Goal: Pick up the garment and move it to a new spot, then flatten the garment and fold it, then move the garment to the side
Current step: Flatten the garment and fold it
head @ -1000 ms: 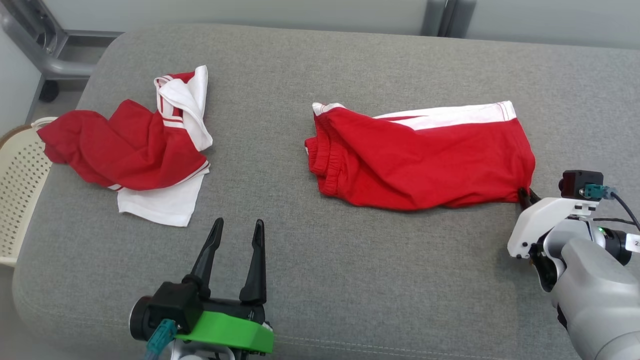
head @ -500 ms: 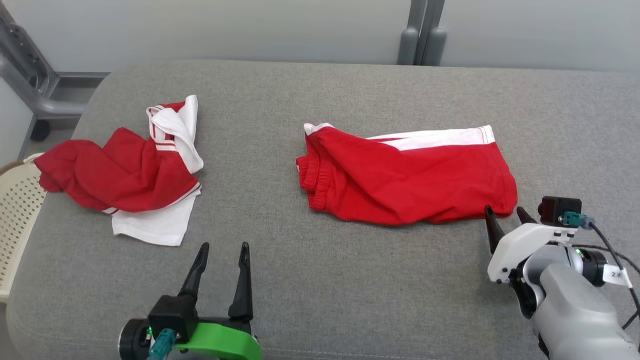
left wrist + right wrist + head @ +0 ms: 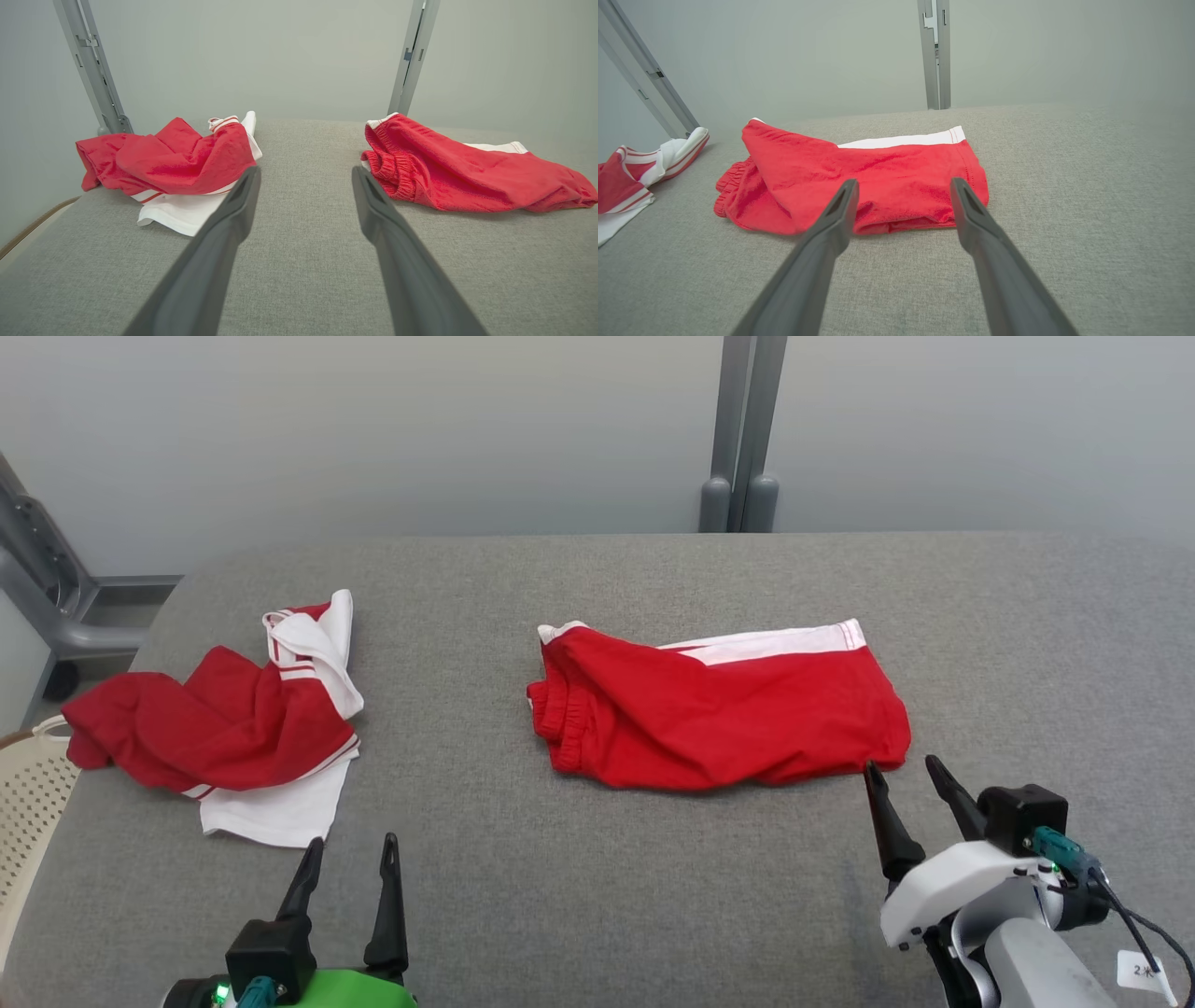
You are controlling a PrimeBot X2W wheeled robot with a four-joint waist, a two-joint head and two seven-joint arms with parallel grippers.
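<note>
Grey fabric cushion (image 3: pixel 597 896): cream perforated basket (image 3: pixel 28 803) at its far-left edge, then a crumpled red-and-white garment (image 3: pixel 215 728), with the left gripper (image 3: pixel 353 843) just beside that garment's near side, fingers spread, empty. Red shorts (image 3: pixel 719 719) with a white side stripe lie folded mid-cushion, waistband toward the left, well apart from the crumpled garment. Right gripper (image 3: pixel 901 764) sits just beside their near-right corner, fingers spread wide, gripping nothing.

Bare grey cushion (image 3: pixel 635 896) along btm, at right, & btwn red shorts (image 3: pixel 719 723), centre, & crumpled red-white garment (image 3: pixel 215 733), left.
</note>
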